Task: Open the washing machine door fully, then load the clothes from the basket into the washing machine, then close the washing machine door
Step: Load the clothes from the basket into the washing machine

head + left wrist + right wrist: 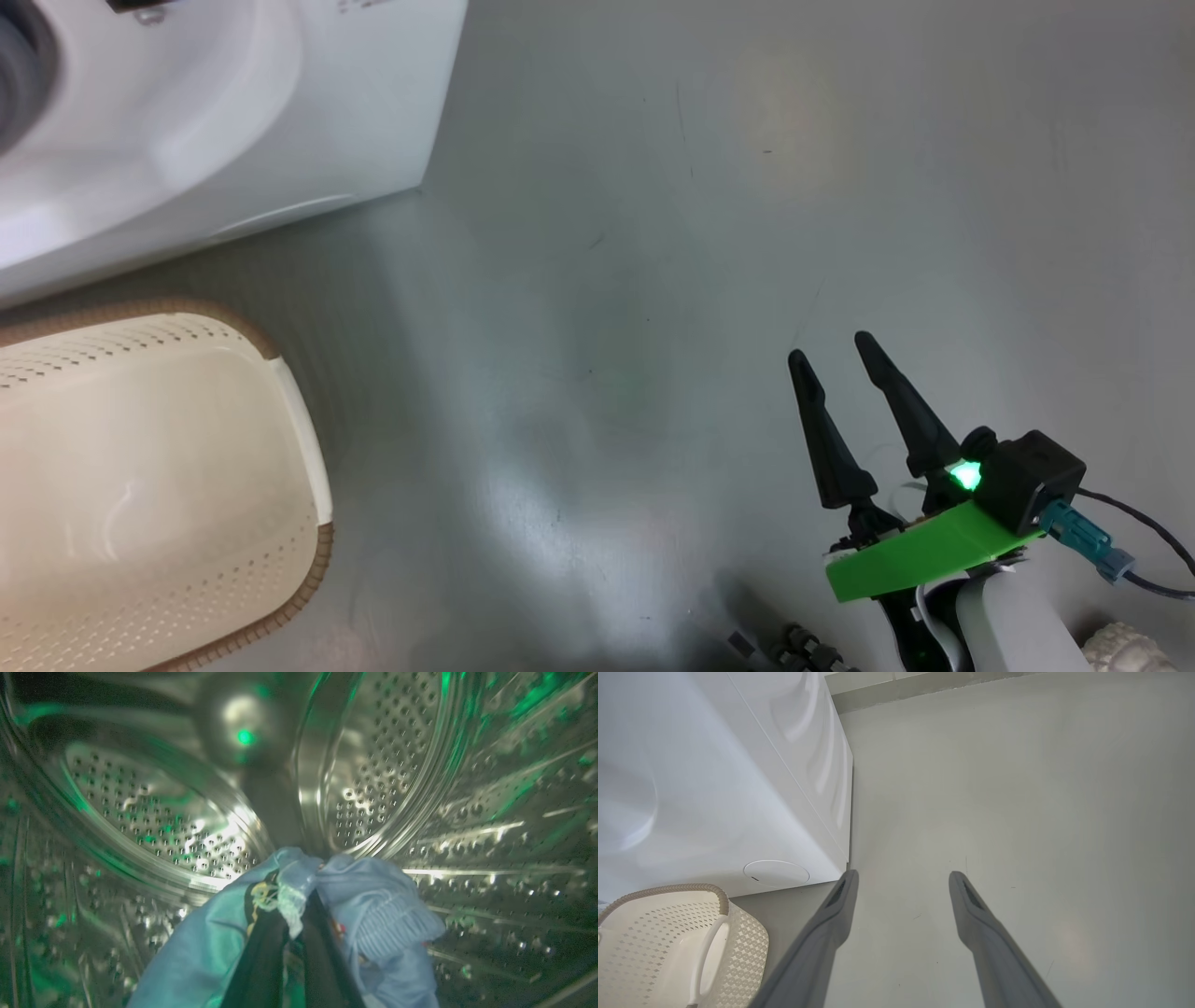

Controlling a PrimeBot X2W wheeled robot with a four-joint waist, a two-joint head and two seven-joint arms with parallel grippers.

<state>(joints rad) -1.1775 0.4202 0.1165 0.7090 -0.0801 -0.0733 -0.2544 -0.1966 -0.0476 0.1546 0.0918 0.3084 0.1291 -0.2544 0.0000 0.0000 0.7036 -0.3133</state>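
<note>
Right claw, glossy grey floor, cream basket

Smooth grey floor with soft glare patches meets a pale skirting strip

My right gripper gapes above the floor; washing machine at ten o'clock, basket at eight.

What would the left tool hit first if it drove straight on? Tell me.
The left tool, shut on pale blue printed fabric, points at the perforated steel drum's back wall, about at its smooth raised rib. Nothing else seems to lie between, though depth is hard to judge.
</note>
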